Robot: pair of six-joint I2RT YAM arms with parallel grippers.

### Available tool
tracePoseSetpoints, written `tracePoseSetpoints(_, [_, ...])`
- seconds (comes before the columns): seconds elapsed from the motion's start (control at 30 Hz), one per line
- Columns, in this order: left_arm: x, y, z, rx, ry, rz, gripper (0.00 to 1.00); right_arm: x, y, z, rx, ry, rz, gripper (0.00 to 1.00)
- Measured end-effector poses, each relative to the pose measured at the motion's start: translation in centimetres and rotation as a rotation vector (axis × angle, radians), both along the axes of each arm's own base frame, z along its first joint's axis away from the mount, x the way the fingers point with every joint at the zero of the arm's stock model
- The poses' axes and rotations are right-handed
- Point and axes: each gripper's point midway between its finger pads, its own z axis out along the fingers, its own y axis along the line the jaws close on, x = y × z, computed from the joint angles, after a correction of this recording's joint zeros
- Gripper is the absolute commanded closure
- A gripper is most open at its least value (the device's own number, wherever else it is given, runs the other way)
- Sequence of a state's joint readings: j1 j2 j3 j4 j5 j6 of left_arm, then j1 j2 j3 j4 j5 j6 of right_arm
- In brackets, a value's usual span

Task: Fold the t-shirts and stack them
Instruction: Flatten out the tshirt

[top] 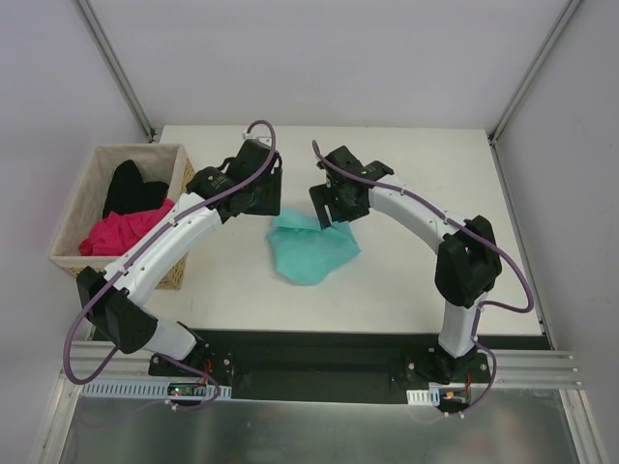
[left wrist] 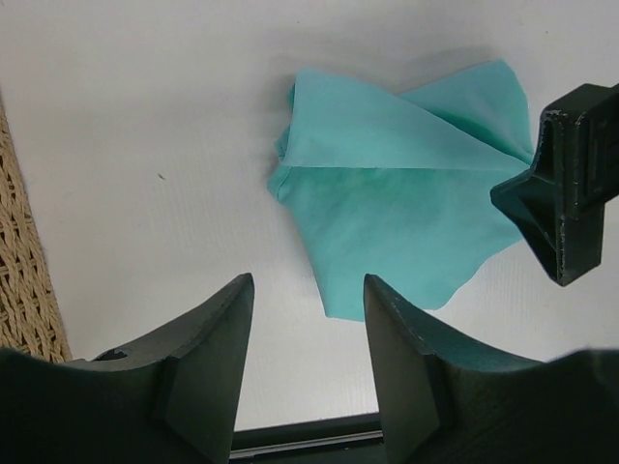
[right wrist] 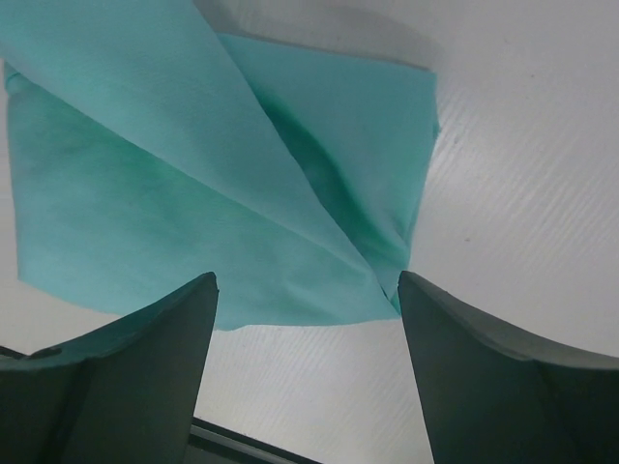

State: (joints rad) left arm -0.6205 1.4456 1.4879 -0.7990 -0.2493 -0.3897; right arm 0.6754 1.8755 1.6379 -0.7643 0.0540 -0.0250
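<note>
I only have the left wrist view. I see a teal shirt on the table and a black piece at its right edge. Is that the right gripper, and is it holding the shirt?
Observer: Yes, that is the right gripper. Its own wrist view shows the jaws standing apart with nothing clamped between them, and the teal t-shirt lies on the table below.
Operator: There's some wicker at my left edge. What's inside it?
Observer: The top view shows it is a basket holding a pink t-shirt and a black t-shirt, both crumpled and unfolded.
</note>
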Motion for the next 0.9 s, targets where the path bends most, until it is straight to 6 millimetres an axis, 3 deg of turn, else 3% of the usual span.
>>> tracePoseSetpoints(0.33, [-0.6,0.6,-0.1,-0.001,0.005,0.020,0.50,-1.3,2.5,-2.4,0.122,0.061,0.055,0.21])
tracePoseSetpoints(0.5, [-0.8,1.2,-0.1,0.013,0.007,0.037,0.49,-0.7,3.9,-2.5,0.198,0.066,0.053,0.23])
tracePoseSetpoints(0.67, [-1.2,2.0,0.2,0.026,0.003,0.050,0.49,0.0,4.0,-3.8,0.232,0.104,0.026,0.24])
tracePoseSetpoints(0.73, [-1.2,2.4,0.3,0.033,0.002,0.061,0.49,0.1,3.8,-4.5,0.235,0.120,0.014,0.28])
tracePoseSetpoints(0.9, [-1.4,2.5,0.2,0.035,0.009,0.067,0.48,0.1,3.1,-5.4,0.243,0.154,-0.007,0.53])
